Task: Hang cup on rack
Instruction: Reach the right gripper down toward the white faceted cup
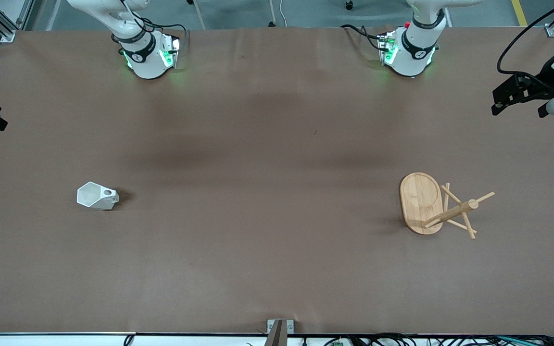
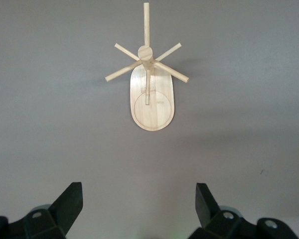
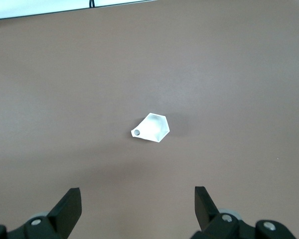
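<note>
A miss could be caused by the cup (image 1: 97, 196) being tipped on its side, its faceted walls offering poor purchase. The white cup, hexagonal rim and pierced handle, is seen at the front view's lower left; the wooden rack (image 1: 438, 205) at the lower right. The left hand (image 2: 139, 209) and right hand (image 3: 138, 209) are held open, empty, high over the surface (image 1: 267, 192)

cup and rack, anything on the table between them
Nothing: in the front view only bare brown table runs from the cup to the rack.
</note>
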`<state>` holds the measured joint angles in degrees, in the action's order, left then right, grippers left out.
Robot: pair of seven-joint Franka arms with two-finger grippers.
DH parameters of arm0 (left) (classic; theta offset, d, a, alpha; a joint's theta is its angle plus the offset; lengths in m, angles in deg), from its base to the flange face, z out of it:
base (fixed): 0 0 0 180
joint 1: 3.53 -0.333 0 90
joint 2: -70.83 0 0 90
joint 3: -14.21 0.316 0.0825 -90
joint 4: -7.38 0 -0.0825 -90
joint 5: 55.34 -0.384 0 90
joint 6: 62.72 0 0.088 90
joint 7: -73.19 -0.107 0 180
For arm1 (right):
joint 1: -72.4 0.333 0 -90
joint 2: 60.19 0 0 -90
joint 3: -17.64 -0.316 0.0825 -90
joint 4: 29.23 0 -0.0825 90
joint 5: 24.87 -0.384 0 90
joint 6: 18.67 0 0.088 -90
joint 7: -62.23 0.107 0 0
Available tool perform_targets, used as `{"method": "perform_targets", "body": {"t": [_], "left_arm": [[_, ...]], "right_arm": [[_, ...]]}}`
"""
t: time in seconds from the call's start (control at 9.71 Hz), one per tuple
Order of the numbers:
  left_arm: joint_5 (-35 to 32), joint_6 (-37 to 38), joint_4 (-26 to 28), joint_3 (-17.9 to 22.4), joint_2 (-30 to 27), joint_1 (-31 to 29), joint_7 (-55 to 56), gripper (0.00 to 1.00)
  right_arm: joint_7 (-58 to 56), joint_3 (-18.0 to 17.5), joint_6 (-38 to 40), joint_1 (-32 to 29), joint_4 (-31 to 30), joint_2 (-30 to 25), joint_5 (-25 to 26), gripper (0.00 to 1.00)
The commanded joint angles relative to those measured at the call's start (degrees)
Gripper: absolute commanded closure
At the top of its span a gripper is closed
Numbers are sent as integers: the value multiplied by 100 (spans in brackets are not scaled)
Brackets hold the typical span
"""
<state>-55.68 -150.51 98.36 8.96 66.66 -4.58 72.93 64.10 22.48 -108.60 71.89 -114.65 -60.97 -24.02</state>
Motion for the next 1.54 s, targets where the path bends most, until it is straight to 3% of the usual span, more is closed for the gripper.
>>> {"method": "perform_targets", "body": {"t": [0.0,0.82,1.13,1.44], "left_arm": [[-10,16,8,7,136,8,-62,0],[7,16,8,7,136,-19,-106,0],[7,16,8,7,136,-19,-106,0],[16,16,8,7,136,-19,-106,0]], "right_arm": [[-10,26,-50,25,-114,-36,-119,0],[-756,52,-164,-151,-245,105,-129,4],[-1282,52,-1285,-361,-1200,114,-129,5],[-1400,52,-2875,-529,-2449,323,-129,5]]}}
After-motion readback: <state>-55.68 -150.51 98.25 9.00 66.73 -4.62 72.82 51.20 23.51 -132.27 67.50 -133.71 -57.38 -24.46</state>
